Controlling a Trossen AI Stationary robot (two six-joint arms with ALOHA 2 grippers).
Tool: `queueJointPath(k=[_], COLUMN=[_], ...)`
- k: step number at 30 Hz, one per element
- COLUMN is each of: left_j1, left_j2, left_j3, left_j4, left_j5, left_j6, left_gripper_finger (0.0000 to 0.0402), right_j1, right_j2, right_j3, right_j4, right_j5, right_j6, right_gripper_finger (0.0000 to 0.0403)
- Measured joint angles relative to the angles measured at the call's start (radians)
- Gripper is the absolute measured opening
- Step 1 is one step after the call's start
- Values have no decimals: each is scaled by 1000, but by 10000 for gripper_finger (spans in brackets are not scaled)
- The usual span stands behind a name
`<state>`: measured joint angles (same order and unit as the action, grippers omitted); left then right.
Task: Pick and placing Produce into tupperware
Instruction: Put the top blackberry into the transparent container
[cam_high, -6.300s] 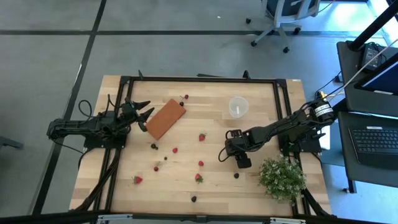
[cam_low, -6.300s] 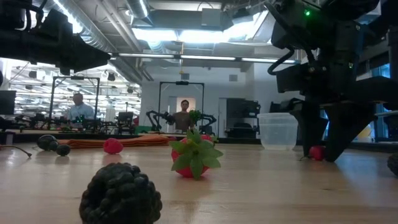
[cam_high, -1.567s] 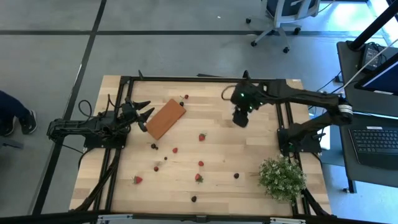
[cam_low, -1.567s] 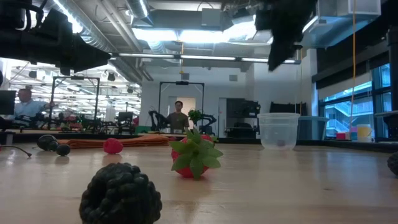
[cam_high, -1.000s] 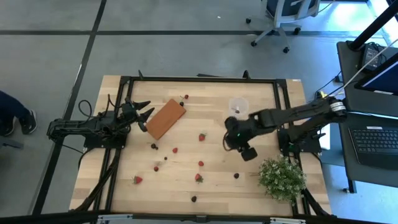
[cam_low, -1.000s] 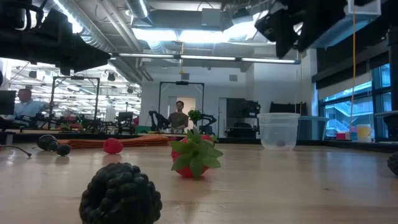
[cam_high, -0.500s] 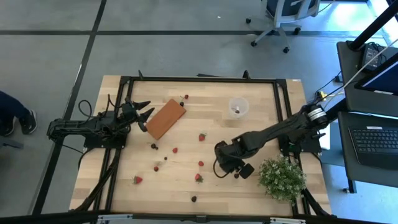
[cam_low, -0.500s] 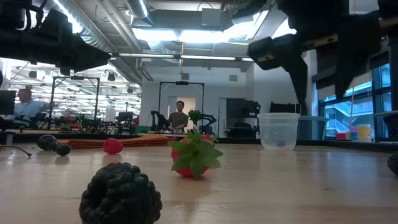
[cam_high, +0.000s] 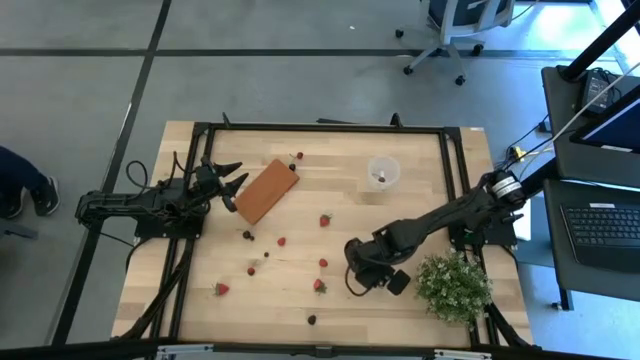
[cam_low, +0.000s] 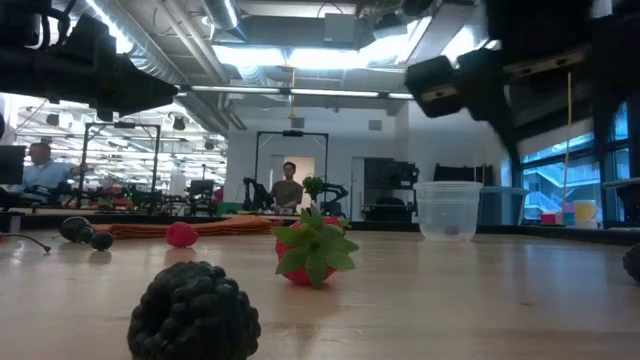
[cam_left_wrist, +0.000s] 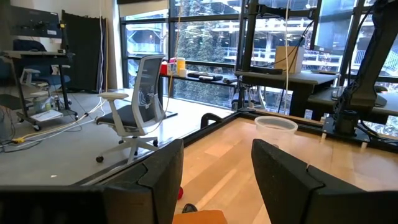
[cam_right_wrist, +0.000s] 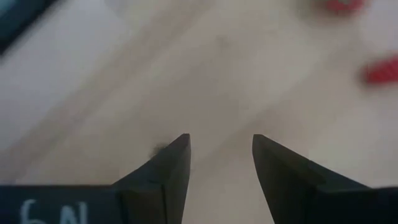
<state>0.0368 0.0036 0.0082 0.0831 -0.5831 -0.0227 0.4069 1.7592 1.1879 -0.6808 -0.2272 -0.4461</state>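
Several small berries lie scattered over the middle and lower part of the wooden table (cam_high: 420, 200), so the right arm has to go to each in turn; a red strawberry (cam_high: 319, 285) sits at lower centre, a dark berry (cam_high: 312, 320) near the bottom edge, another red one (cam_high: 220, 288) at lower left. The plastic cup (cam_high: 383, 171) stands upright at upper centre-right, well apart from most of them, with something small and dark already inside. The right gripper (cam_high: 352, 277) hangs low at lower centre-right, just right of the strawberry, its fingers (cam_right_wrist: 165, 171) spread with nothing between them and bare wood in the gap, which suggests it is lining up for the next pick. At centre-left the left gripper (cam_high: 232, 180) waits beside the orange block (cam_high: 266, 190), its fingers also apart and empty, kept out of the working area. A green plant (cam_high: 452, 285) occupies the lower right corner, close to the right arm's path, so a wide swing could brush it.
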Motion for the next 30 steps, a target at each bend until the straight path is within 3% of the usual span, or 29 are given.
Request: queueJointPath(k=[5,10,15,23,30], left_j1=[0,0,0,0,0], left_j2=[0,0,0,0,0], left_j3=[0,0,0,0,0], left_j4=[0,0,0,0,0], left_j5=[0,0,0,0,0], left_j6=[0,0,0,0,0], left_gripper_finger=[184,184,184,184,184], right_j1=[47,114,135,136,135], right_j2=[0,0,0,-5,-5], right_j3=[-80,-154,-212,-260,-266], right_j4=[42,115,220,219,219], right_j5=[9,130,137,154,155], right_j6=[59,65,134,187,211], right_gripper_finger=[174,174,174,173,130])
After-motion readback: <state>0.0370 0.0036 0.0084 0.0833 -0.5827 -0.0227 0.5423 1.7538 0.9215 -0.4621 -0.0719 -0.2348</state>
